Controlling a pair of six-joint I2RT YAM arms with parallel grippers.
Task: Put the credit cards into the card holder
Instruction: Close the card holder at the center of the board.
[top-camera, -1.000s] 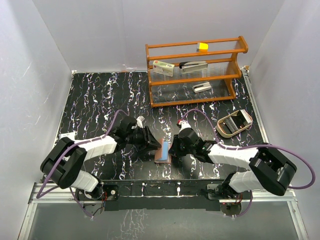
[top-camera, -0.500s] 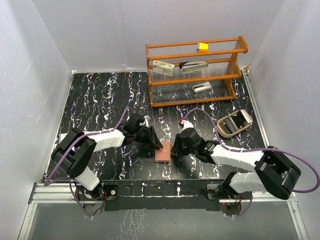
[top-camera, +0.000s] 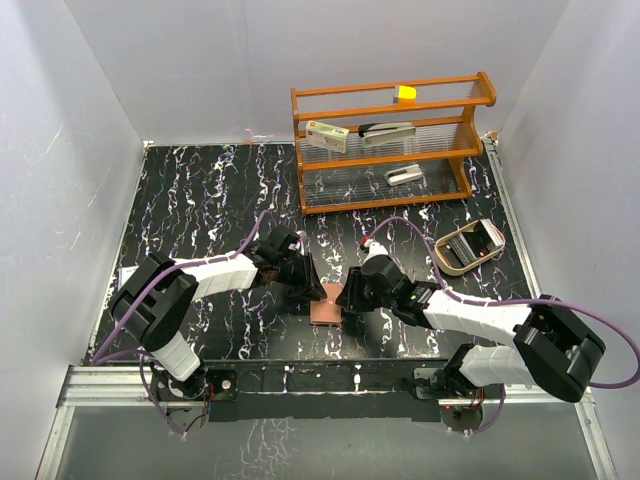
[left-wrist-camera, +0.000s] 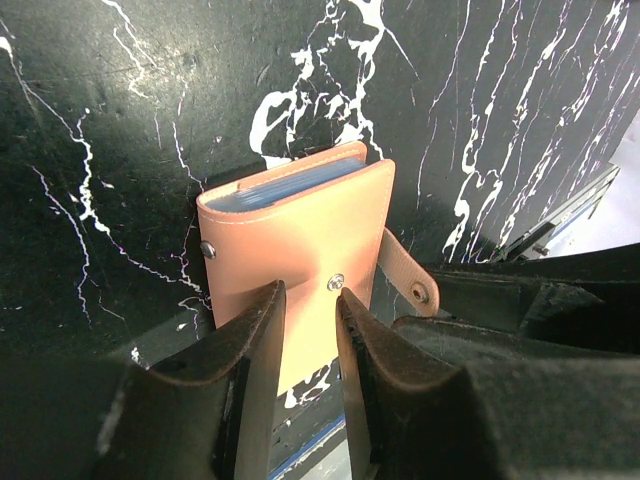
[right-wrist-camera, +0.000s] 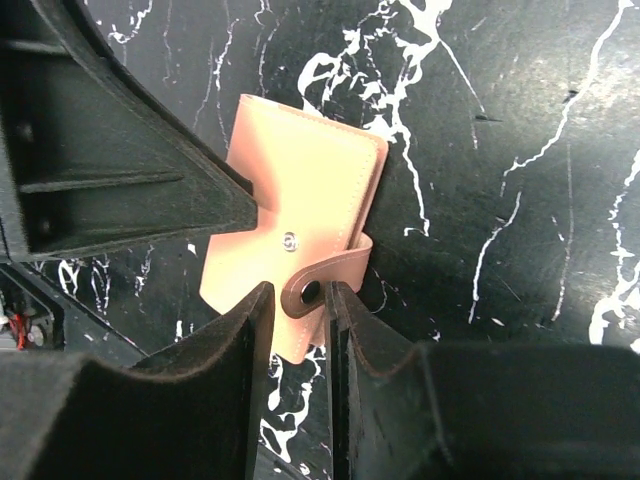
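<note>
The card holder (top-camera: 326, 314) lies folded shut on the black marbled desk (top-camera: 200, 200), close to its near edge and between the two arms. The left hand (top-camera: 312, 292) comes at it from the left and the right hand (top-camera: 350, 300) from the right, and both cover part of it in the top view.

In the left wrist view the left hand (left-wrist-camera: 310, 300) hangs over the near end of the card holder (left-wrist-camera: 290, 240). Its fingers (left-wrist-camera: 255, 345) stand close together with a slim gap, and the holder's near edge is hidden under them. I cannot tell whether they pinch it or only rest on it. At the holder's far edge, thin light blue edges of cards (left-wrist-camera: 290, 184) show inside the fold; how many cards there are cannot be made out. A strap (left-wrist-camera: 408, 280) with a snap sticks out on the holder's right side.

In the right wrist view the right hand (right-wrist-camera: 298, 292) has its fingers (right-wrist-camera: 240, 350) narrowly apart on either side of the end of the strap (right-wrist-camera: 340, 270). I cannot tell whether they squeeze it.

Beyond the holder and to its right lies a tan tray (top-camera: 441, 256). Farther back stands a wooden rack (top-camera: 385, 201), whose small items are hard to make out.
</note>
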